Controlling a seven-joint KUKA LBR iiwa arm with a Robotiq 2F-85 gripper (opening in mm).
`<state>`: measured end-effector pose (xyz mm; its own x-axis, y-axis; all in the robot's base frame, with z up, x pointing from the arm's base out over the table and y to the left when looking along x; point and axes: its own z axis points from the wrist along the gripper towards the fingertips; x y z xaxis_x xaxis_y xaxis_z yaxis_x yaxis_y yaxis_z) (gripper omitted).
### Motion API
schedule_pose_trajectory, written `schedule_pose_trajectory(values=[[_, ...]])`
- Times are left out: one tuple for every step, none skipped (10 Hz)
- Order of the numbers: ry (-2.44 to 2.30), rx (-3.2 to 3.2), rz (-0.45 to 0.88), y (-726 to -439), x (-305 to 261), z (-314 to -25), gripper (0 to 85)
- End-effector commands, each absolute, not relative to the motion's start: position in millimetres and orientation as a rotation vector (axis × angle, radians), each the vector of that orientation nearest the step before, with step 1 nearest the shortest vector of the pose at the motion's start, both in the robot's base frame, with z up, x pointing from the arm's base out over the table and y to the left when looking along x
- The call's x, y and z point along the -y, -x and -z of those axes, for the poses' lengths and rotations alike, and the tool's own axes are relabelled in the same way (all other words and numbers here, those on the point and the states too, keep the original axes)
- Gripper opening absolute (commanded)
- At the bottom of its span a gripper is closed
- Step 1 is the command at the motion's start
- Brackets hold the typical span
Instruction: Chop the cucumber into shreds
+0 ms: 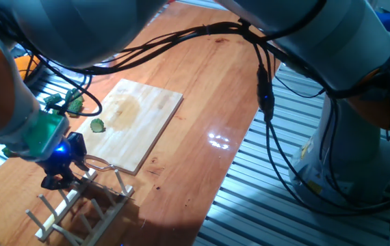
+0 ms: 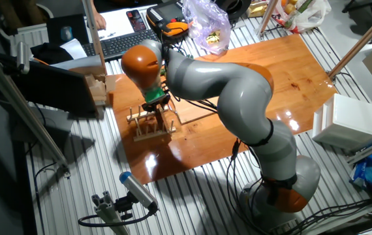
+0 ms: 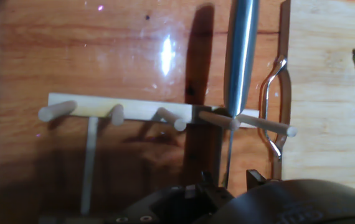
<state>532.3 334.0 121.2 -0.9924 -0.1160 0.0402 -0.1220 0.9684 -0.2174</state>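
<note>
Progress: cucumber slice lying on board, chopping looking already begun | Claw: gripper hovering at peg rack; knife showing between jaws, grasp cannot tell | Views: hand view showing blade over pegs; fixed view showing green heap beyond board.

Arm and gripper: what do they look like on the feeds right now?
The arm is smooth silver-grey with orange joint bands. Black cables run loosely along it. The wrist has a translucent green housing with a blue light glowing beneath. The gripper itself is black; its shape is hard to make out.
</note>
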Motion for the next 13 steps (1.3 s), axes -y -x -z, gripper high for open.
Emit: schedule_pose_trajectory(values=[[-0.169,3.090,-0.373,-532,-334,-121,34.0],[-0.150,3.091,-0.400,-532,-334,-120,34.0],[-0.150,3.090,-0.417,-533,-333,-117,34.0],[-0.154,3.096,-0.416,-534,-332,-114,34.0],[-0.159,3.103,-0.427,-535,-333,-111,34.0],[-0.166,3.110,-0.438,-534,-332,-108,34.0],[-0.195,3.117,-0.473,-535,-330,-104,34.0],[-0.202,3.123,-0.482,-536,-328,-101,34.0],[-0.205,3.125,-0.478,-536,-327,-100,34.0],[-0.207,3.123,-0.485,-536,-327,-100,17.0],[-0.213,3.122,-0.495,-534,-326,-97,17.0],[-0.212,3.125,-0.503,-532,-324,-94,17.0],[-0.210,3.125,-0.505,-531,-323,-92,17.0]])
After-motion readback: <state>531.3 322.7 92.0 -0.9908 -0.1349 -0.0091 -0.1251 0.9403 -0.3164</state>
